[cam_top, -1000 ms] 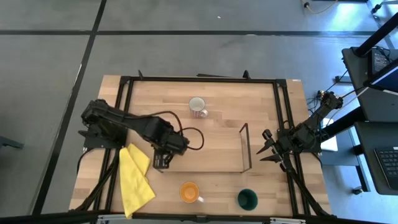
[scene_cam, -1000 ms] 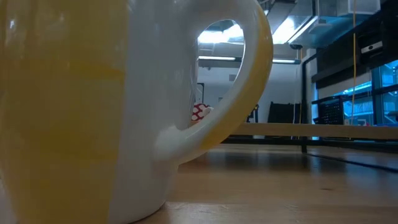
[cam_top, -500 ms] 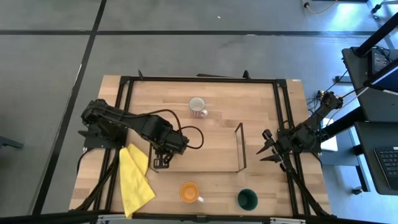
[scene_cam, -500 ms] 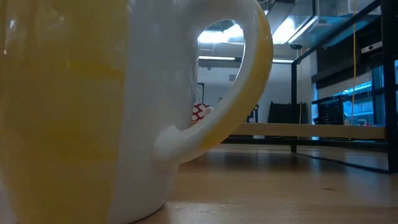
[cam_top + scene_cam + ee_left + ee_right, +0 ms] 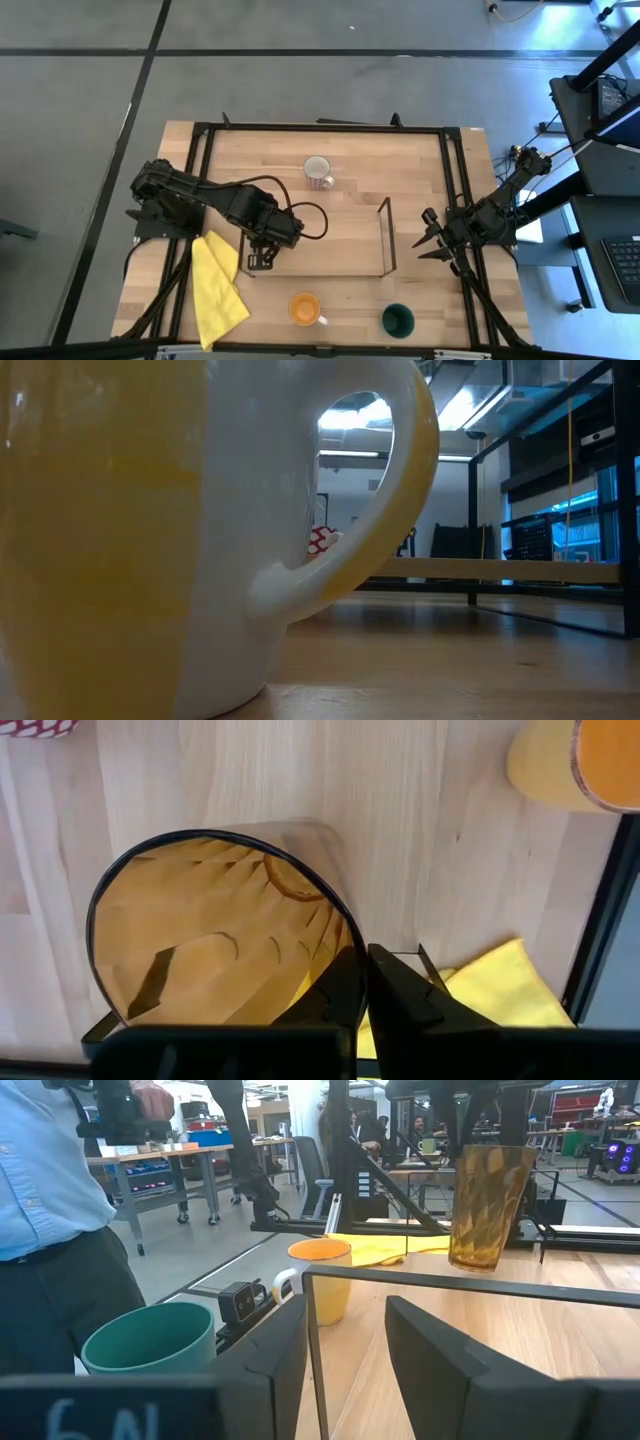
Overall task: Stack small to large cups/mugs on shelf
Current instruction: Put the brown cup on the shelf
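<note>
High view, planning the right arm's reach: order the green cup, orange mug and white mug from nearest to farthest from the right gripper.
From the right gripper, at the table's right edge:
1. Green cup, front right.
2. White mug, back centre.
3. Orange mug, front centre.

Mugs nearly tie.

Robotics lab: wheeled workbenches [image 5: 150, 1175], office chair [image 5: 310, 1175], person [image 5: 50, 1230] standing nearby.

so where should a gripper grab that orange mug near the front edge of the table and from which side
Take the orange mug by its rim, coming straight down, one finger inside the open mouth and one outside. It stands upright, and its handle points toward the green cup, so pinch the wall on the side away from the handle.
</note>
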